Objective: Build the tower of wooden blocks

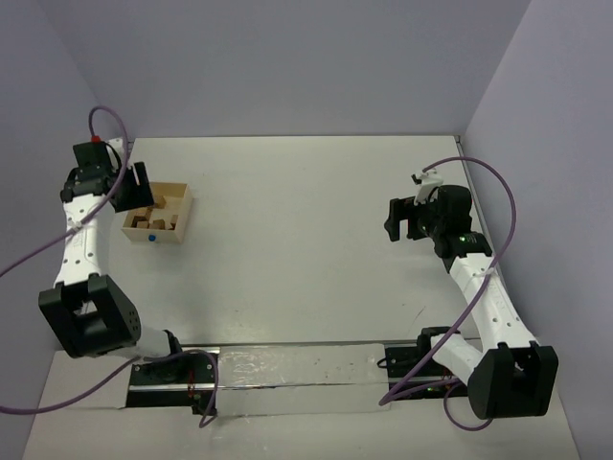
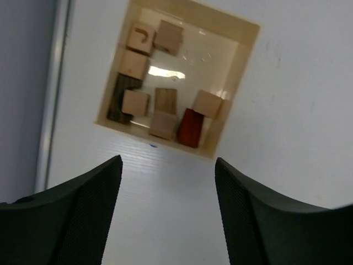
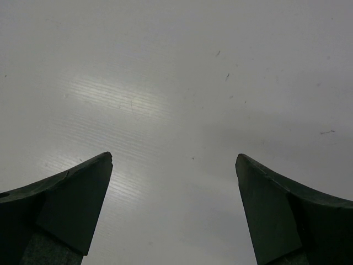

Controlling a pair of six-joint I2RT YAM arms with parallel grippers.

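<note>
Wood blocks [image 2: 135, 102] lie loose in a shallow pale tray [image 2: 242, 55], not yet built into a tower. The tray [image 1: 186, 216] stands on the white table [image 1: 306, 220] at its far left, close to the left wall, with the blocks [image 1: 156, 218] crowded toward its near and left sides.

From the left wrist, most of the pieces are pale tan cubes. A cube with a curved mark [image 2: 140, 38] sits in the far left corner, with another pale cube just beside it. A dark piece [image 2: 117, 99] lies along the left wall, touching a pale cube. A striped brown block [image 2: 165, 99] sits near the middle. A red-brown block [image 2: 190, 127] stands against the near wall, with a pale cube touching it on either side. The far right part of the tray floor is bare and shiny.

The left gripper [image 2: 168, 165] hangs above the table on the near side of the tray. Its jaws are spread, with nothing between them and no block touched. In the top view the left gripper [image 1: 134, 187] is at the tray's left edge.

The right gripper [image 3: 174, 160] is well apart from the tray, over bare table on the right side [image 1: 400, 220]. Its jaws are spread wide and hold nothing.
</note>
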